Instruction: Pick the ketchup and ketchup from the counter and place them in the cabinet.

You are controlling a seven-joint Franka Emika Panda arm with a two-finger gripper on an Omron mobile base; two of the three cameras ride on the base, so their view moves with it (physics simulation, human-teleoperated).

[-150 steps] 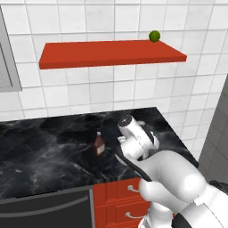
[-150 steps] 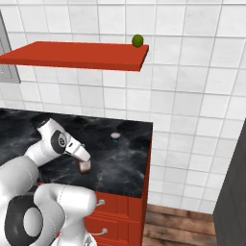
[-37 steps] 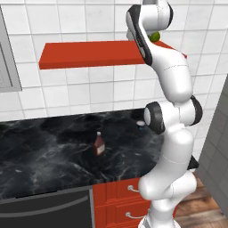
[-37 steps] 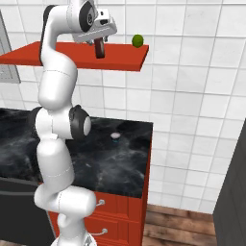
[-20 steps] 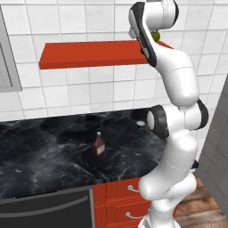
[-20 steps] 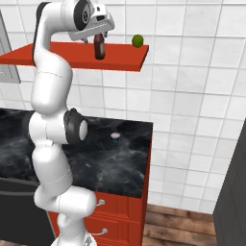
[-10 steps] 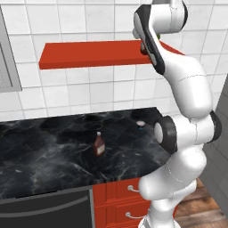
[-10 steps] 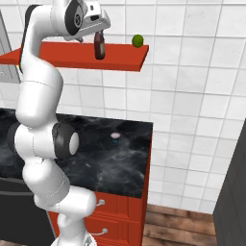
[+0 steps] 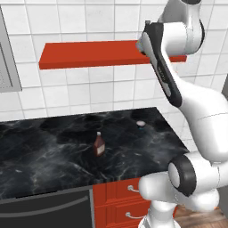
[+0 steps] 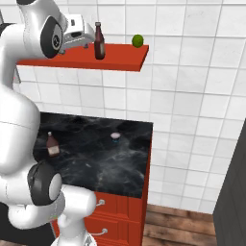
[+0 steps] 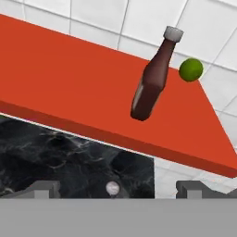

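One ketchup (image 10: 99, 42) stands upright on the red cabinet shelf (image 10: 57, 57), a little left of the shelf's right end. My gripper (image 10: 89, 40) is open just left of it, with a gap between fingers and bottle. In the hand view this bottle (image 11: 152, 83) stands free on the cabinet (image 11: 69, 78), well ahead of my two spread fingertips (image 11: 44, 187). The other ketchup (image 9: 99, 144) stands upright on the black counter (image 9: 44, 156), also seen as a small bottle (image 10: 52, 145) at the counter's left in the right base view.
A green ball (image 10: 138, 41) rests on the shelf to the right of the bottle, near the shelf's end. A small pale round thing (image 10: 115, 136) lies on the counter towards the wall. Red drawers (image 10: 120, 211) sit below the counter. White tiled wall backs the shelf.
My gripper has drawn back from the bottle on the shelf, which stays standing there free. The arm has swung with it. The bottle on the counter has not moved.
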